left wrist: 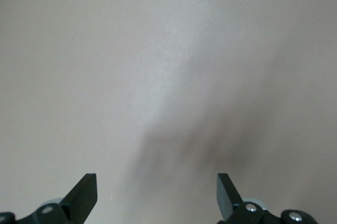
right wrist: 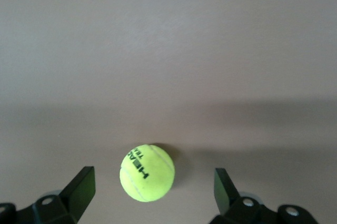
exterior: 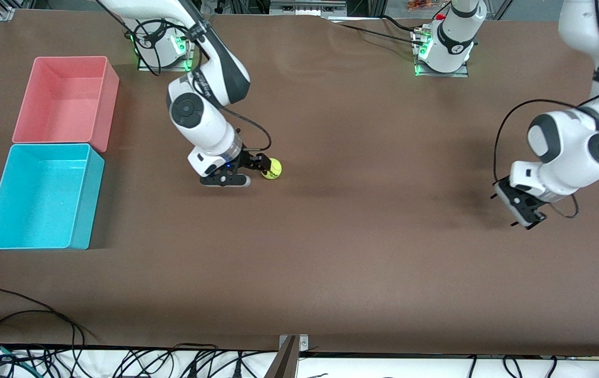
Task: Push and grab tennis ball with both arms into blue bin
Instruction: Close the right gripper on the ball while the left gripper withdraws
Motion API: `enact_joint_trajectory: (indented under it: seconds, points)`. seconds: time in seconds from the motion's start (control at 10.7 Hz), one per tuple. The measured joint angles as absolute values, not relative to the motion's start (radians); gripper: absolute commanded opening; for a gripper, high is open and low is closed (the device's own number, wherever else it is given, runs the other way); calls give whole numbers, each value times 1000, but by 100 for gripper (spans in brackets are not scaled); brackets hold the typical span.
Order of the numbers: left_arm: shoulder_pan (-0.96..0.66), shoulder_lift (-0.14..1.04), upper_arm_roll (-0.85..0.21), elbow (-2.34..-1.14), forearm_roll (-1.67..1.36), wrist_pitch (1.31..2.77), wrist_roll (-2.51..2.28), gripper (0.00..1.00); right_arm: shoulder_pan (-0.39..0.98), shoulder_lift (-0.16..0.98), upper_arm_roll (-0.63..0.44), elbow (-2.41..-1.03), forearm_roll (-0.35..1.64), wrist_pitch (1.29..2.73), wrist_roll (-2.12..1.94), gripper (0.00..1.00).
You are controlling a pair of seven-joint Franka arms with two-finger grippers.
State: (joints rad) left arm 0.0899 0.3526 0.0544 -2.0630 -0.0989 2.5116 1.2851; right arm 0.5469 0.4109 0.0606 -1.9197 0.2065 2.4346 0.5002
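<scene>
The tennis ball (exterior: 271, 168), yellow-green with dark print, lies on the brown table near its middle. My right gripper (exterior: 258, 173) is well above the table, open, with the ball below its fingers and not gripped. In the right wrist view the ball (right wrist: 147, 173) appears between the fingertips (right wrist: 84, 184) of the right gripper (right wrist: 154, 184), closer to one of them. The blue bin (exterior: 83, 210) stands at the right arm's end of the table, nearer to the front camera than the ball. My left gripper (exterior: 527, 216) moves open and empty above bare table at the left arm's end; the left wrist view shows the left gripper (left wrist: 157, 187) over table only.
A pink bin (exterior: 111, 113) stands against the blue bin, farther from the front camera. Black cables (exterior: 42, 336) lie along the table's front edge, with a metal bracket (exterior: 291, 349) at its middle.
</scene>
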Motion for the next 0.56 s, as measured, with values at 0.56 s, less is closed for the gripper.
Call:
enact_joint_trajectory:
  seconds: [0.56]
  points:
    - [100,71,52,-2190,-99,2477,1285,100,655,494,61,-1876,34,2449,507,100]
